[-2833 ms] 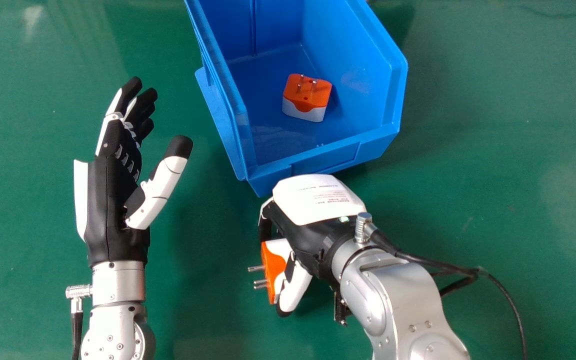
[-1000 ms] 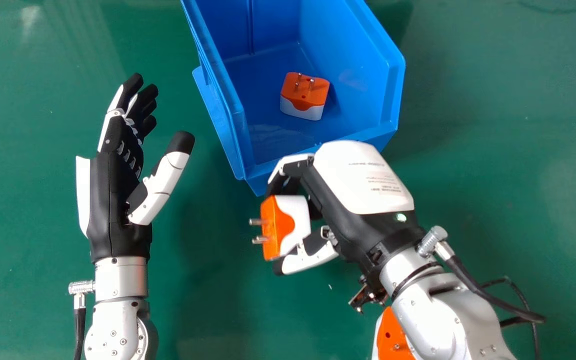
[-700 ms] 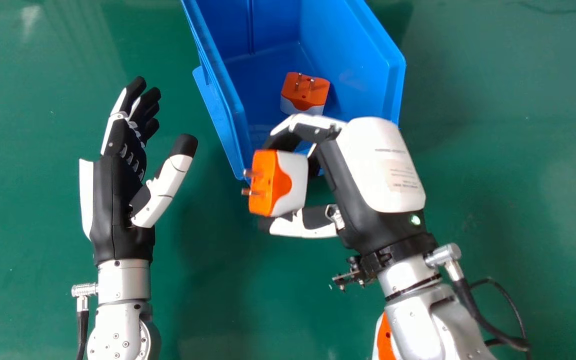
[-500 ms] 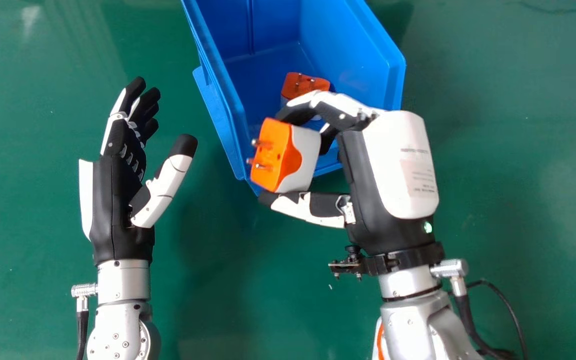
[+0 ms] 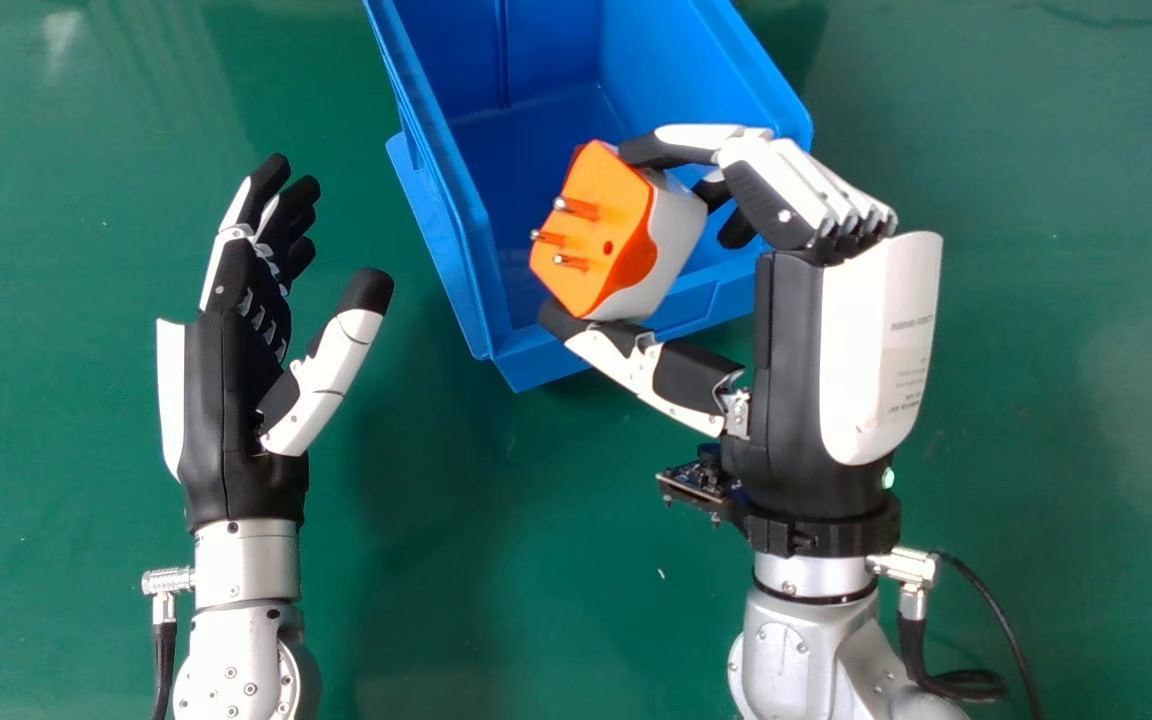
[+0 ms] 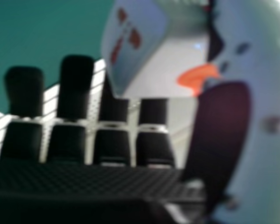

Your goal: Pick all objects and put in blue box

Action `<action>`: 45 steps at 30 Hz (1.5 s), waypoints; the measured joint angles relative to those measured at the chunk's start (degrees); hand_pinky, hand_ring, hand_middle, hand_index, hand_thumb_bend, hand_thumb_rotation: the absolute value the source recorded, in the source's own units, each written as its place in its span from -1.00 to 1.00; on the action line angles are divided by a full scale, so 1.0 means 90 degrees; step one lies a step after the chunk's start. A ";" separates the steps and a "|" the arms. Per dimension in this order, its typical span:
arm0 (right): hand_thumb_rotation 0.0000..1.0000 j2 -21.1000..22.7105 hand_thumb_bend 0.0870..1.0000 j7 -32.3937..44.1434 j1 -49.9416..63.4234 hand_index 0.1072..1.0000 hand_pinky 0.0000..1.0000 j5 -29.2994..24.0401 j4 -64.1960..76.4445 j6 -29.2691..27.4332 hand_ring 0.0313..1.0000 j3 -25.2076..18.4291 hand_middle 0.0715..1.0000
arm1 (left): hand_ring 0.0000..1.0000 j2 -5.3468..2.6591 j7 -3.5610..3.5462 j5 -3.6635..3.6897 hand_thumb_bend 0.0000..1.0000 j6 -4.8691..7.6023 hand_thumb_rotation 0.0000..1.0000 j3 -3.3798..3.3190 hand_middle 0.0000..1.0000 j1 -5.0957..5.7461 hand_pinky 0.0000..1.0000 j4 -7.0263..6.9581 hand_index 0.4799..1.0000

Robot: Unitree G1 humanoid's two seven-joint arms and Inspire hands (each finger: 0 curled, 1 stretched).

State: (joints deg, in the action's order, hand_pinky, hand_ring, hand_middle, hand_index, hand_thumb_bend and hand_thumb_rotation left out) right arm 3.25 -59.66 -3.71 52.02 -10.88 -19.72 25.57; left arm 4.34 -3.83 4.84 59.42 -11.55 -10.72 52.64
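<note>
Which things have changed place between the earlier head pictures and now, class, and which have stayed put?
The right hand has moved forward, carrying the orange-and-white adapter from the near side of the blue box to over its near part. The adapter has turned, its pins facing more toward the head camera. Nothing was newly grasped or let go. The box and the open left hand stayed about where they were.

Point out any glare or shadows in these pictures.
Head view: pale glare on the green table at upper left, a soft shadow right of the left hand; right hand view: a small bright spot on the adapter.
</note>
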 measured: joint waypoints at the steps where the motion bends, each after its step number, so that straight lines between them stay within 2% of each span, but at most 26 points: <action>1: -1.00 0.0003 -0.10 -0.0018 -0.0004 -0.11 -0.37 -0.0002 -0.0006 0.0000 -0.18 -0.0021 -0.05 | 0.79 0.0000 0.0005 -0.0005 0.56 0.0000 0.01 0.0000 0.74 0.0000 0.81 0.0000 0.55; 8: -1.00 0.0086 -0.10 -0.0008 -0.0175 -0.11 -0.36 0.0022 -0.0042 0.0045 -0.18 -0.0218 -0.04 | 0.78 -0.0002 0.0012 -0.0027 0.56 -0.0001 0.01 0.0002 0.74 -0.0003 0.80 -0.0001 0.54; 18: -1.00 0.0306 -0.10 0.0480 -0.1491 -0.12 -0.36 -0.0073 -0.1093 0.0168 -0.17 -0.0452 -0.04 | 0.78 -0.0004 0.0173 -0.0067 0.59 -0.0014 0.03 0.0004 0.74 -0.0061 0.79 -0.0014 0.54; 22: -1.00 0.0352 -0.10 0.0791 -0.1928 -0.13 -0.36 -0.0135 -0.1601 0.0336 -0.16 -0.0489 -0.05 | 0.78 0.0007 0.0177 -0.0065 0.60 -0.0016 0.03 0.0005 0.75 -0.0093 0.78 -0.0014 0.53; 28: -1.00 0.0392 -0.10 0.1713 -0.2522 -0.12 -0.34 -0.0259 -0.2318 0.0720 -0.15 -0.0417 -0.06 | 0.78 0.0002 0.0178 -0.0067 0.60 -0.0024 0.04 0.0036 0.75 -0.0133 0.78 -0.0013 0.54; 29: -1.00 0.0393 -0.10 0.1786 -0.2635 -0.12 -0.34 -0.0257 -0.2512 0.0747 -0.15 -0.0374 -0.06 | 0.78 0.0002 0.0189 -0.0086 0.60 -0.0023 0.04 0.0042 0.75 -0.0139 0.78 -0.0012 0.54; 32: -1.00 0.0371 -0.10 0.1833 -0.3088 -0.12 -0.34 -0.0235 -0.3304 0.0775 -0.15 -0.0212 -0.06 | 0.78 0.0005 0.0315 -0.0222 0.61 -0.0018 0.05 0.0048 0.75 -0.0173 0.78 0.0014 0.54; 35: -1.00 0.0321 -0.10 0.1813 -0.3504 -0.12 -0.33 -0.0234 -0.4097 0.0767 -0.15 -0.0048 -0.06 | 0.78 0.0008 0.0381 -0.0284 0.61 -0.0019 0.05 0.0051 0.75 -0.0217 0.77 0.0029 0.53; 38: -1.00 0.0258 -0.10 0.1762 -0.3784 -0.09 -0.33 -0.0243 -0.4701 0.0718 -0.15 0.0102 -0.07 | 0.77 0.0015 0.0472 -0.0320 0.62 -0.0019 0.06 0.0056 0.75 -0.0237 0.77 0.0037 0.53; 42: -1.00 0.0165 -0.10 0.1739 -0.4084 -0.08 -0.32 -0.0238 -0.5232 0.0734 -0.14 0.0275 -0.08 | 0.77 0.0033 0.0486 -0.0344 0.61 -0.0020 0.07 0.0063 0.75 -0.0252 0.76 0.0049 0.53; 45: -1.00 0.0125 -0.10 0.1752 -0.4272 -0.09 -0.32 -0.0240 -0.5460 0.0733 -0.13 0.0407 -0.08 | 0.77 0.0035 0.0553 -0.0401 0.62 -0.0020 0.08 0.0070 0.75 -0.0258 0.75 0.0052 0.52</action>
State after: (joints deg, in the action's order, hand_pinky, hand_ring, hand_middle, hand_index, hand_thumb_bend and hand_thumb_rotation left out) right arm 4.38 -43.89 -42.16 49.86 -60.01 -13.13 29.24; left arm 4.66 1.15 1.23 59.24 -10.92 -13.04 53.11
